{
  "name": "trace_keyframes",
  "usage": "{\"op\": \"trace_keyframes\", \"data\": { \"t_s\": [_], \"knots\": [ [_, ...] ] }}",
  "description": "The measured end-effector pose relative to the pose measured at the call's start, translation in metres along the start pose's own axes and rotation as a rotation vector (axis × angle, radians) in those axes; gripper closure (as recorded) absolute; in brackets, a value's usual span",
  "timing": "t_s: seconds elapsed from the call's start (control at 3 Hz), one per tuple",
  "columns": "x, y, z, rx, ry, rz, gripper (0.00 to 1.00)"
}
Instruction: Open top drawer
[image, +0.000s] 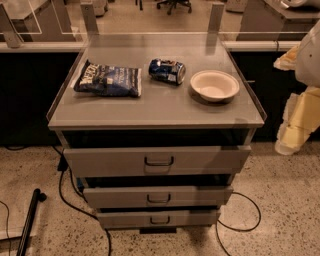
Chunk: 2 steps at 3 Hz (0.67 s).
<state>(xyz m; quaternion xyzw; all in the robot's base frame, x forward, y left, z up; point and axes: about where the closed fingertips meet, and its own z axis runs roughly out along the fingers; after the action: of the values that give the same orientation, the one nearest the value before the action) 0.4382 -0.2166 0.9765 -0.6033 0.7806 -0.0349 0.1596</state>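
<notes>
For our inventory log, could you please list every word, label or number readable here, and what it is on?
Bag: white lettering, too blurred to read.
Can: print too blurred to read.
Top drawer, bowl: none.
Pincer, at the right edge beside the cabinet: none.

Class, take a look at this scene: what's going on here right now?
Nothing is being handled yet. The gripper hangs at the right edge of the view, beside the cabinet and clear of the top drawer, whose handle is untouched. A chip bag, a can and a bowl sit on top.
</notes>
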Motion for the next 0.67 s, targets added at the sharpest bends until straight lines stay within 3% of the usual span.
{"op": "trace_keyframes", "data": {
  "t_s": [0.67],
  "knots": [
    [0.0034, 0.0005, 0.0008, 0.011, 0.002, 0.013, 0.0]
  ]
}}
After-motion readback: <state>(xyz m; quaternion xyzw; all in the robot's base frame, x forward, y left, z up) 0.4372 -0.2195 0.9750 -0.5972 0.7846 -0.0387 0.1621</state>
